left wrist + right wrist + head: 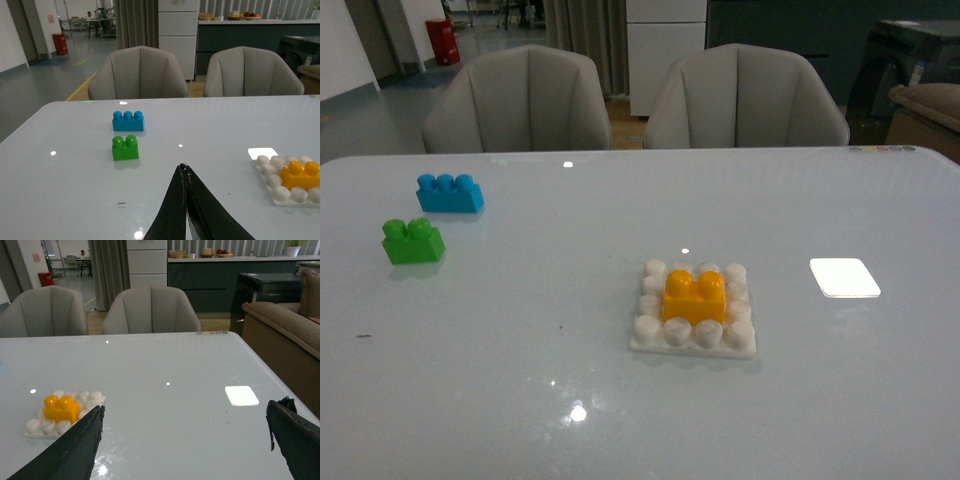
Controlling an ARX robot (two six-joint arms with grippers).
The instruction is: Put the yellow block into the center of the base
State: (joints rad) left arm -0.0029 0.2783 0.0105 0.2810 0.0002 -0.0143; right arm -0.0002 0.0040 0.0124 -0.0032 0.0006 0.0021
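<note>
- I see the yellow block (694, 296) already sitting on the base (692, 342), over its middle studs. It may be only resting and not pressed fully; I cannot tell this from here.
- A careless sweep of either arm could knock the base across the tabletop (520, 380), because nothing holds it.
- My left tool (186, 200) is closed, fingers together, holding nothing. The green brick (125, 148) and blue brick (128, 121) lie ahead of it, the base off to its side.
- My right tool (185, 440) is wide open and empty, above the tabletop, with the base just beside one finger (75, 445).
</note>
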